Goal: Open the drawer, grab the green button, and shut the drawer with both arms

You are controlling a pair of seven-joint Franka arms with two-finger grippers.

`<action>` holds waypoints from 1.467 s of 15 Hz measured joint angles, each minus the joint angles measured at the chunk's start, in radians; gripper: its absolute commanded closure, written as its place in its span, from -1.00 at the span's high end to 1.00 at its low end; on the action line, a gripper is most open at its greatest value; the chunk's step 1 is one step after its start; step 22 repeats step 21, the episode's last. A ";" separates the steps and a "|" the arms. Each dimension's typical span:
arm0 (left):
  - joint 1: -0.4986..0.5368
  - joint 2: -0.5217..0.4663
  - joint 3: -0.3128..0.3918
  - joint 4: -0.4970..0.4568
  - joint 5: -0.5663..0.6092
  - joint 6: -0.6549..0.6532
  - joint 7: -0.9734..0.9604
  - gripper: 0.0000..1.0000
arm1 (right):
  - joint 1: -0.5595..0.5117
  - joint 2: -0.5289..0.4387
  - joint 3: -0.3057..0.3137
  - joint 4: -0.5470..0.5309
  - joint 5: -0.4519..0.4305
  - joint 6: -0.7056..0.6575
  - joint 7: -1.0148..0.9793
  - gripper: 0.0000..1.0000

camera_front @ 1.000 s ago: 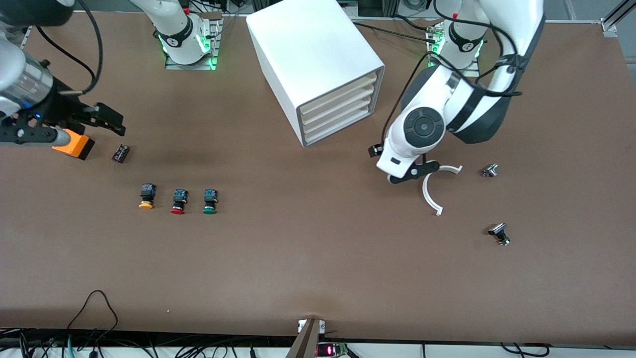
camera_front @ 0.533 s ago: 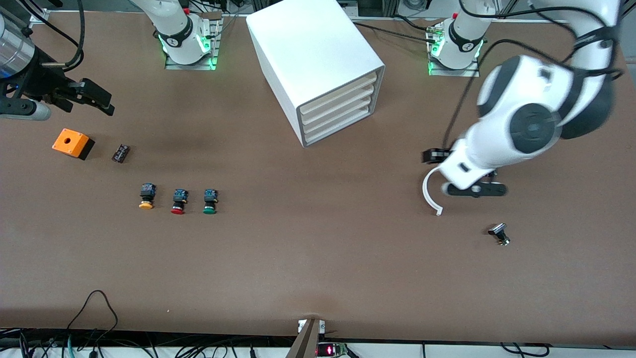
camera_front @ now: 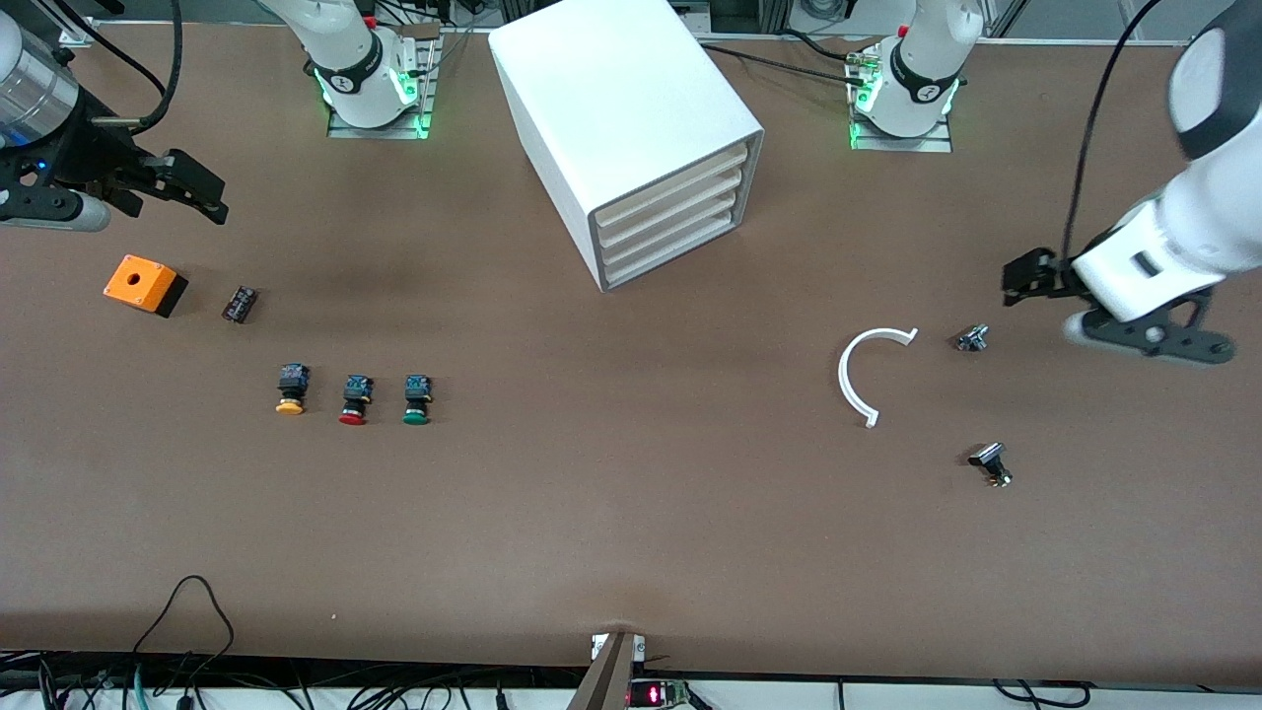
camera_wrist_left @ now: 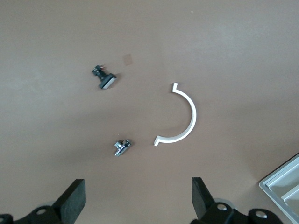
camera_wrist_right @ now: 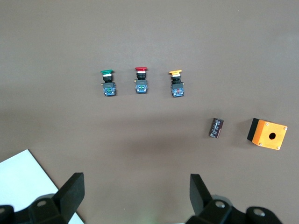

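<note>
So right now both my claws are up in the air with fingers spread wide, nothing in either one. My right gripper [camera_front: 187, 187] hangs over the right arm's end of the table, above bare brown top near the orange box [camera_front: 145, 284] and the little black part [camera_front: 240, 303]. The green button [camera_front: 416, 399] sits on the table at about 4 o'clock from that claw in the front view, well apart from it, in a row beside the red button [camera_front: 354, 399] and the yellow button [camera_front: 291, 390]. My left gripper [camera_front: 1104, 306] hovers over the left arm's end, near a small metal piece [camera_front: 972, 338] and the white curved strip [camera_front: 866, 373]. The bottom drawer [camera_front: 670, 258] of the cabinet [camera_front: 611, 108] is shut, at roughly 2 o'clock from the button.
</note>
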 measured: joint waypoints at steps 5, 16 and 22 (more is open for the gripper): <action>0.014 -0.131 0.018 -0.159 0.000 0.142 -0.005 1.00 | 0.000 -0.003 0.007 0.002 0.000 0.000 0.000 1.00; 0.025 -0.158 0.028 -0.188 0.000 0.100 -0.005 1.00 | 0.000 -0.002 0.008 0.007 0.000 0.009 -0.003 1.00; 0.025 -0.158 0.027 -0.187 0.000 0.099 -0.004 1.00 | 0.000 0.006 0.008 0.017 0.000 0.011 -0.003 1.00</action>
